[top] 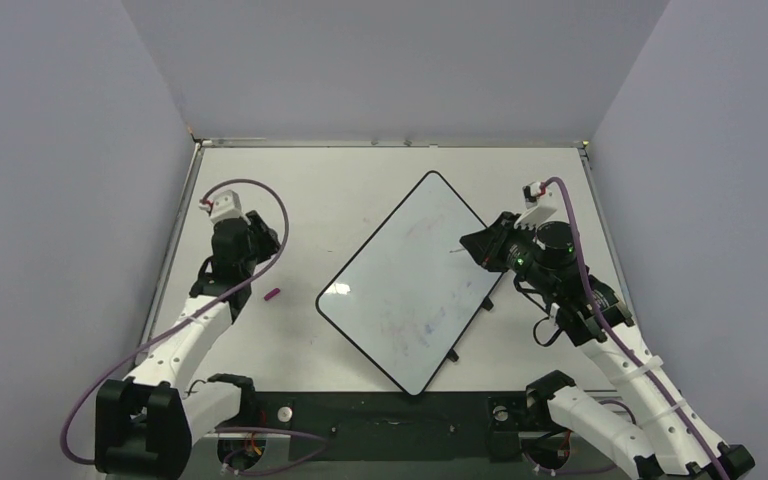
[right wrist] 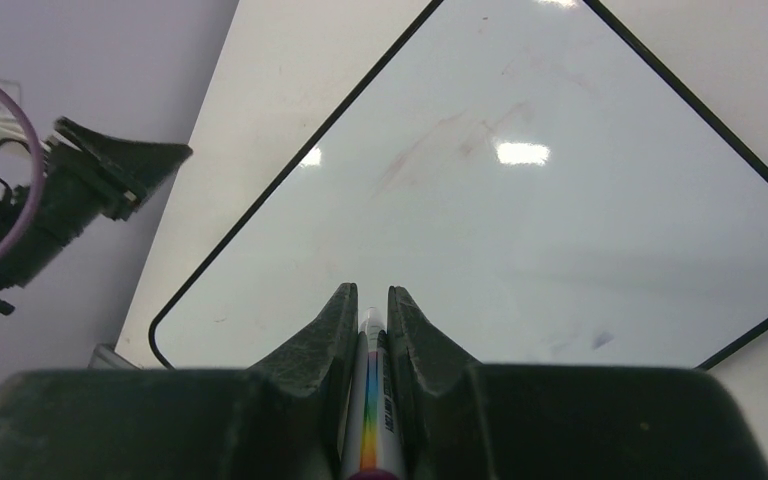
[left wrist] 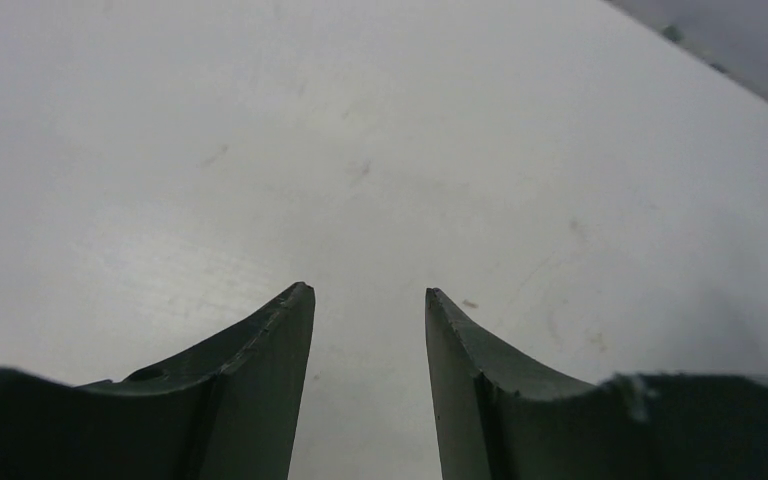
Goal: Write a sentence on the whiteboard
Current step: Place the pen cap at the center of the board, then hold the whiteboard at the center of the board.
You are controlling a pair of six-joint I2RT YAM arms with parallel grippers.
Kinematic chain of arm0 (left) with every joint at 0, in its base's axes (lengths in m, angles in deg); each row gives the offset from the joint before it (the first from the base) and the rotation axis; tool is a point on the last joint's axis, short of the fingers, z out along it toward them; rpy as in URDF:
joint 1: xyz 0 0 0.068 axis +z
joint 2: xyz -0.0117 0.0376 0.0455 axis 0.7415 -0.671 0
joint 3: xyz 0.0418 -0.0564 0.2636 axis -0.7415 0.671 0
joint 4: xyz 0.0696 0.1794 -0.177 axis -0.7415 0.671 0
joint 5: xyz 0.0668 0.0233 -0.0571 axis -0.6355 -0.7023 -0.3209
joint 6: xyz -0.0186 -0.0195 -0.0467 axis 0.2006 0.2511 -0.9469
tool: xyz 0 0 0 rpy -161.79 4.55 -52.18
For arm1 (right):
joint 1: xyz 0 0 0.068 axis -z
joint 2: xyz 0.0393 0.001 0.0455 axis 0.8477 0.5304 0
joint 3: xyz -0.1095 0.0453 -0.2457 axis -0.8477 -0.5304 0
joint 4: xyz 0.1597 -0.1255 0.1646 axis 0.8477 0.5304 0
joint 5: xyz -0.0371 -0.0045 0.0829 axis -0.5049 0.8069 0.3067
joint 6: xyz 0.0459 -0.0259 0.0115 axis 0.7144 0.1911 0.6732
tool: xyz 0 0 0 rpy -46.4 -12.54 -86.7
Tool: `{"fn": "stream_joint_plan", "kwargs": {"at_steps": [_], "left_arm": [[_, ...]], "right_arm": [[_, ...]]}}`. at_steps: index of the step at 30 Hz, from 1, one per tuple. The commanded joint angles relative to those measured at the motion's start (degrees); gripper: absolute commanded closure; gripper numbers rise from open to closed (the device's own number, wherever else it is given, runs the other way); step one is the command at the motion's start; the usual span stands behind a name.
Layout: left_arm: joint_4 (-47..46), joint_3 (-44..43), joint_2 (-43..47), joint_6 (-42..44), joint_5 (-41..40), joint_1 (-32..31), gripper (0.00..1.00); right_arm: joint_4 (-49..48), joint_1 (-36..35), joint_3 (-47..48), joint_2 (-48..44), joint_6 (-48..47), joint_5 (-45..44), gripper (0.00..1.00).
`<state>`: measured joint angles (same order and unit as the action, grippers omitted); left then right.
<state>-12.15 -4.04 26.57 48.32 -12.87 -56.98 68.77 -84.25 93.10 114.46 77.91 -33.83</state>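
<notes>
My right end effector [right wrist: 370, 310] is clenched on the slim marker [right wrist: 371, 400] over the glossy whiteboard [top: 410, 290] lying flat mid-way across the surface [top: 310, 190], probably light and slippery, so my released, empty left end effector [left wrist: 368, 292] could pin its rim.

Off-white worktop [top: 360, 180], faintly scuffed.
The whiteboard [top: 410, 290] lies on it at a slant; a small pink piece [top: 272, 294] lies apart, to its left.

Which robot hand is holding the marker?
The right gripper: it is shut on the marker, while the left gripper stands open and empty.
</notes>
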Motion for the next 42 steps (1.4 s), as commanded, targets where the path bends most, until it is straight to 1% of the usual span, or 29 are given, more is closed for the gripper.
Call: {"fn": "stream_joint_plan", "kwargs": {"at_steps": [1,2,3,4,5,6,7,8,9,10,11,12,14,16,19,21,22,24,28,33,36,42], "left_arm": [[-11.41,-8.13,-4.29,5.25,17.12,1.14,0.58],[-11.96,-9.10,-5.28,5.90,23.06,1.31,0.58],[-13.45,-10.73,-7.36,6.05,25.87,1.61,0.58],[-14.60,-11.28,-8.26,5.88,31.25,1.72,0.58],[-17.08,-11.82,-9.71,4.82,33.48,1.91,0.58],[-18.53,-12.00,-10.49,4.19,37.85,2.09,0.58],[-21.15,-12.55,-12.22,2.73,39.90,2.27,0.58],[-22.28,-12.98,-13.15,2.00,44.38,2.40,0.58],[-23.83,-14.54,-15.43,0.60,46.68,2.54,0.58],[-24.41,-16.51,-18.00,-0.16,52.03,2.58,0.58],[-25.99,-17.38,-19.12,-1.57,54.86,2.51,0.58],[-27.07,-18.58,-21.23,-2.69,59.39,2.24,0.58],[-31.78,-19.03,-23.58,-6.15,64.17,1.77,0.58],[-36.68,-19.10,-25.69,-8.35,66.74,1.00,0.58],[-35.39,-19.95,-27.02,-6.75,67.73,-0.94,0.58],[-29.20,-22.14,-28.06,-2.96,66.50,-2.49,0.58],[-24.13,-24.10,-28.85,0.39,66.04,-3.54,0.58],[-19.37,-25.95,-29.82,3.54,65.03,-4.88,0.58],[-16.18,-27.84,-31.11,6.04,64.63,-6.59,0.58],[-12.98,-30.37,-33.23,8.08,65.08,-7.86,0.63],[-10.42,-31.71,-34.23,9.56,65.50,-8.43,0.64],[-9.49,-32.91,-35.60,9.60,67.72,-9.38,0.64]], "right_arm": [[0.07,0.00,1.83,-1.78,-1.98,-2.28,1.00],[0.52,-0.04,1.96,-2.14,-2.19,-2.43,1.00],[0.80,0.03,1.98,-2.31,-2.49,-2.58,1.00],[1.12,0.05,1.77,-2.69,-2.76,-2.79,1.00],[1.19,0.07,1.71,-2.90,-2.85,-2.91,1.00],[1.44,0.09,1.49,-3.23,-2.92,-2.95,1.00],[1.57,0.09,1.39,-3.49,-2.97,-3.00,1.00],[1.71,0.16,1.25,-3.56,-2.99,-2.99,1.00],[1.75,0.17,1.15,-3.70,-3.01,-2.99,1.00],[1.91,0.18,1.14,-3.76,-3.02,-2.94,1.00],[1.89,0.27,1.06,-3.82,-3.11,-2.91,1.00],[1.90,0.27,1.09,-3.82,-3.16,-2.86,1.00],[2.02,0.21,1.13,-3.81,-3.25,-2.83,1.00],[2.23,0.40,1.27,-3.71,-3.35,-2.74,1.00],[2.83,0.40,1.65,-3.71,-3.63,-2.76,1.00],[3.13,0.37,1.73,-3.91,-3.64,-2.91,1.00],[3.16,0.41,1.73,-3.95,-3.69,-2.99,1.00],[3.22,0.36,1.55,-4.10,-3.58,-3.05,1.00],[3.52,0.35,1.29,-4.51,-3.52,-3.28,1.00],[4.13,0.43,1.53,-5.03,-3.95,-3.63,1.00],[4.38,0.42,1.56,-5.04,-4.06,-3.68,1.00],[4.80,0.42,1.47,-5.39,-4.25,-3.78,1.00]]}}
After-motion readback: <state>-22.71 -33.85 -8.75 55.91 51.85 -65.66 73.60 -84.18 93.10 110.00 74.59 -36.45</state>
